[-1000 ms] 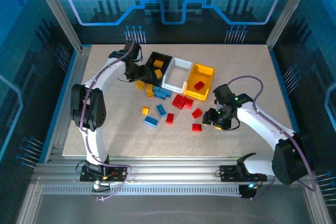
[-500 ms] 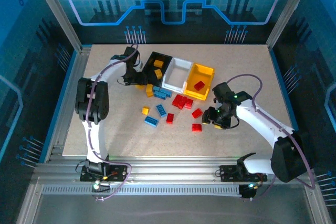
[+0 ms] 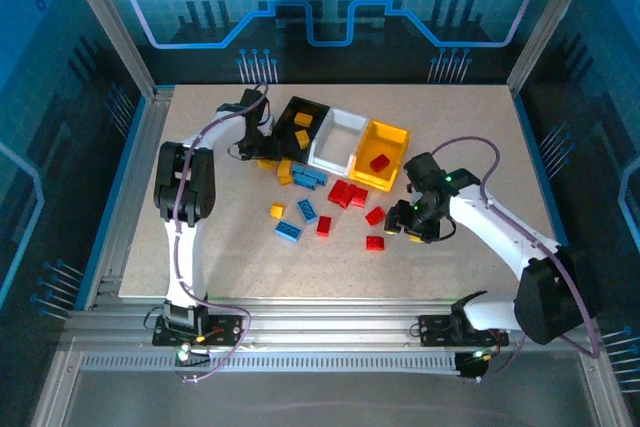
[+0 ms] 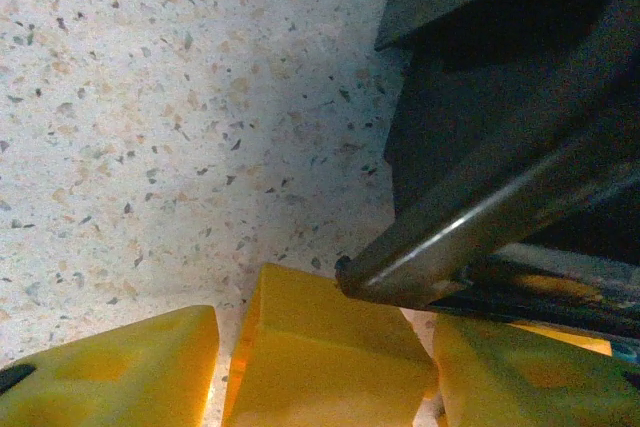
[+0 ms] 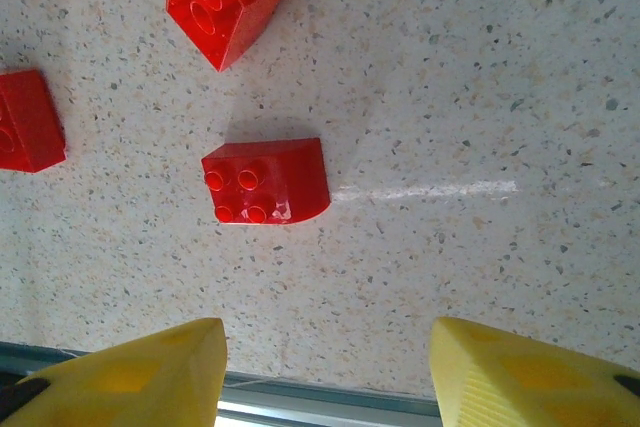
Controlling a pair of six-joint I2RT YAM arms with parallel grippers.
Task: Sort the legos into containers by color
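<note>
**Left fingers** (image 4: 110, 372): open, one at each lower corner of the wrist view, straddling a yellow brick (image 4: 320, 362). A thin strip of counter (image 4: 150, 127) showed between the brick and the lower-left finger, so the brick was not clamped. The black bin (image 4: 500, 97) stood close beyond the tips, at upper right. In the overhead view the left arm (image 3: 178, 192) rose from its base at lower left, folded at the elbow and arced up and right. Its wrist was tipped down just beside the black bin's left wall.

**Right fingers** (image 5: 120, 372): apart and holding nothing. They hovered over bare counter, with a red brick (image 5: 265, 182) lying studs-up beyond the tips at centre frame. Overhead, the right arm (image 3: 500, 237) ran from lower right up and left to a wrist right of centre.

**Containers:** the black bin, white bin (image 3: 345, 117) and yellow bin (image 3: 390, 130) stood side by side at upper centre. Yellow bricks lay in the black bin and one red brick lay in the yellow bin. The remaining legos (image 3: 308, 210) lay scattered on the counter below the bins.
</note>
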